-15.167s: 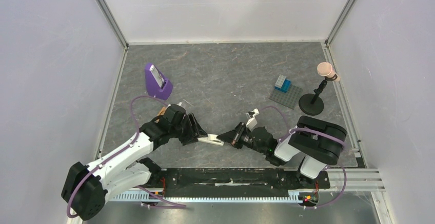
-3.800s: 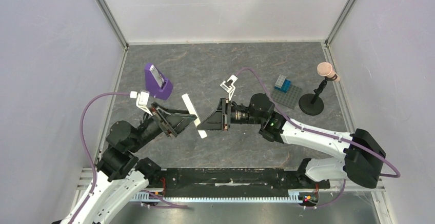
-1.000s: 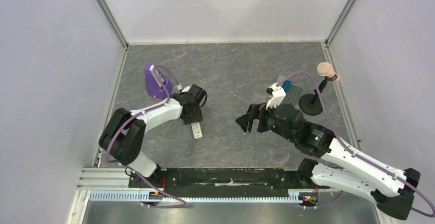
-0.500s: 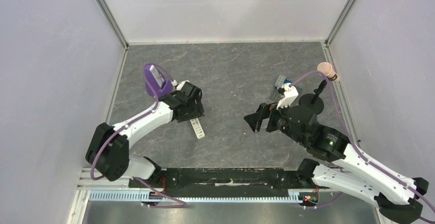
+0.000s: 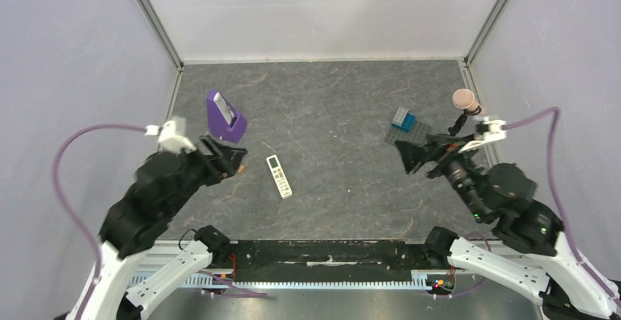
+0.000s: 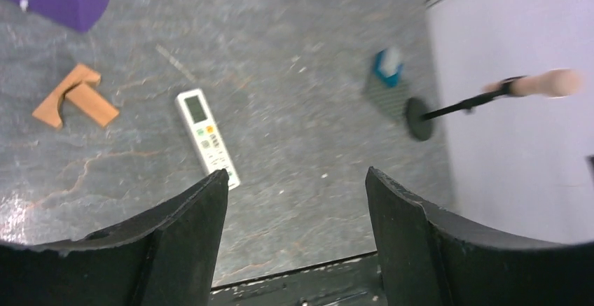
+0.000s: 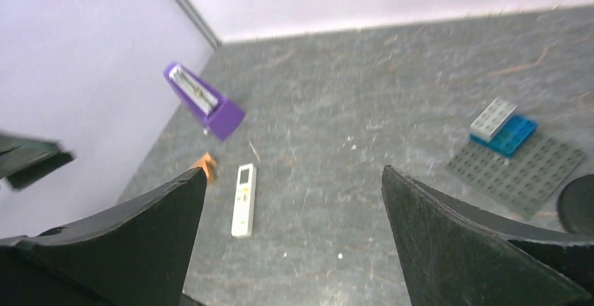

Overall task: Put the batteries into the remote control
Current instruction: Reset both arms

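Observation:
The remote control (image 5: 278,176) is a slim white bar lying flat, buttons up, on the grey table, alone near the middle-left. It also shows in the left wrist view as the remote control (image 6: 206,138) and in the right wrist view as the remote control (image 7: 244,200). My left gripper (image 5: 228,159) hangs high, left of the remote, open and empty (image 6: 295,173). My right gripper (image 5: 407,157) is raised at the right, far from the remote, open and empty (image 7: 294,171). No batteries are in view.
A purple wedge stand (image 5: 225,117) sits behind the remote at the left. An orange wooden piece (image 6: 73,103) lies left of the remote. A grey studded plate (image 7: 518,169) with blue bricks (image 5: 403,119) and a black stand with a pink head (image 5: 463,99) are at the right.
The left gripper opened, let go of the remote on the table and rose back to the left. The right arm also pulled back and up to the right.

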`<action>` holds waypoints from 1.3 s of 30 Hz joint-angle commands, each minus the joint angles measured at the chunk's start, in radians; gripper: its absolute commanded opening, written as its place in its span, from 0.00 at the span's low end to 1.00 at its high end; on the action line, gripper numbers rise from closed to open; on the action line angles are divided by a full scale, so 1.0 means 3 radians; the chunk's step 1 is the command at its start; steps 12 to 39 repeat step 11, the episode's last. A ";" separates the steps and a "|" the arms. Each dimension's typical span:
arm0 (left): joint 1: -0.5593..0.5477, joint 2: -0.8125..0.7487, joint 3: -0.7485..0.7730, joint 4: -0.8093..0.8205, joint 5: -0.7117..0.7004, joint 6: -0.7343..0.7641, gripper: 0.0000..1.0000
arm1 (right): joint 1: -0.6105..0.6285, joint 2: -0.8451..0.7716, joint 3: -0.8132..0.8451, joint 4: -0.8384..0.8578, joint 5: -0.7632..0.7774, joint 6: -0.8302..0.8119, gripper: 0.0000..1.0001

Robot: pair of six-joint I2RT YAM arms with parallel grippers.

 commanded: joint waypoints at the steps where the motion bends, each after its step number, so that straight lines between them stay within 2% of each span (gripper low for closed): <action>1: -0.0012 -0.0490 0.0154 -0.0393 -0.0015 0.0048 0.78 | -0.0008 -0.0153 0.0276 -0.0013 0.0467 -0.0284 0.98; 6: -0.0011 -0.0869 0.0131 -0.0525 -0.0021 -0.0093 0.79 | -0.0008 -0.0324 0.0355 -0.0039 0.0692 -0.0338 0.98; 9: -0.0013 -0.1016 0.0040 -0.0421 0.0162 -0.0102 0.79 | -0.0008 -0.0394 0.0342 -0.0039 0.0769 -0.0342 0.98; 11: -0.0009 -0.1052 0.0020 -0.0416 0.0120 -0.0149 0.79 | -0.0008 -0.0423 0.0326 -0.0044 0.0778 -0.0347 0.98; 39: -0.0009 -0.1052 0.0020 -0.0416 0.0120 -0.0149 0.79 | -0.0008 -0.0423 0.0326 -0.0044 0.0778 -0.0347 0.98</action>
